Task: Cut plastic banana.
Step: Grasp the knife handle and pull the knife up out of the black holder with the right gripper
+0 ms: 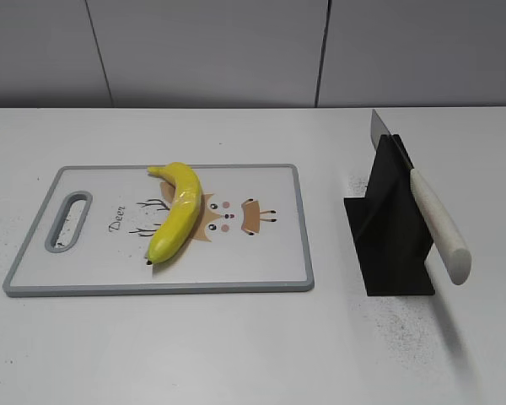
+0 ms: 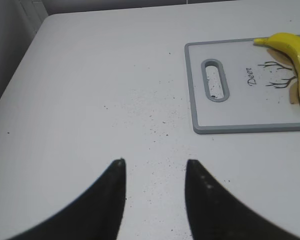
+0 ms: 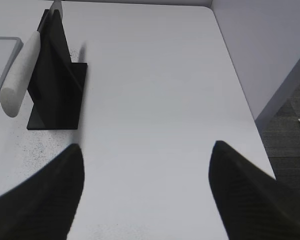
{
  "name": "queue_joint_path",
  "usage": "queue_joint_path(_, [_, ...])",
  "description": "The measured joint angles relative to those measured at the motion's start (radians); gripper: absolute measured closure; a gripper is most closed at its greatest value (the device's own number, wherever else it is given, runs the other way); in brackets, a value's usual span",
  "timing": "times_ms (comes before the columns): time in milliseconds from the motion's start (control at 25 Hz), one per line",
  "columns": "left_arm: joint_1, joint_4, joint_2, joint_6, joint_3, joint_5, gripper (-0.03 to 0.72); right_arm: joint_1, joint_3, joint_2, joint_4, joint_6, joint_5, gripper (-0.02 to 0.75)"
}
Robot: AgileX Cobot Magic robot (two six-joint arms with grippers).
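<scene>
The glossy yellow plastic banana (image 1: 178, 211) lies whole on a white cutting board with a grey rim (image 1: 177, 288); it also shows at the right edge of the left wrist view (image 2: 295, 50). A knife with a white handle (image 1: 438, 224) rests slanted in a black stand (image 1: 388, 232), right of the board; the right wrist view shows it too (image 3: 20, 75). My left gripper (image 2: 155, 162) is open and empty above bare table, left of the board (image 2: 250, 129). My right gripper (image 3: 147, 147) is wide open and empty, right of the stand (image 3: 55, 85). Neither gripper shows in the exterior view.
The board has a handle slot (image 1: 70, 221) at its left end and a deer drawing in the middle. The white table carries dark specks. Its right edge (image 3: 240, 100) drops off toward the floor. A grey wall stands behind.
</scene>
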Motion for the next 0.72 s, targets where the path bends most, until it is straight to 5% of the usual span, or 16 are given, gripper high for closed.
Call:
queue_joint_path(160, [0.0, 0.0, 0.0, 0.0, 0.0, 0.0, 0.104, 0.0, 0.0, 0.0, 0.0, 0.0, 0.0, 0.15])
queue_joint_path(240, [0.0, 0.0, 0.0, 0.0, 0.0, 0.0, 0.054, 0.0, 0.0, 0.0, 0.0, 0.0, 0.0, 0.15])
queue_joint_path(720, [0.0, 0.0, 0.0, 0.0, 0.0, 0.0, 0.056, 0.0, 0.0, 0.0, 0.0, 0.0, 0.0, 0.15])
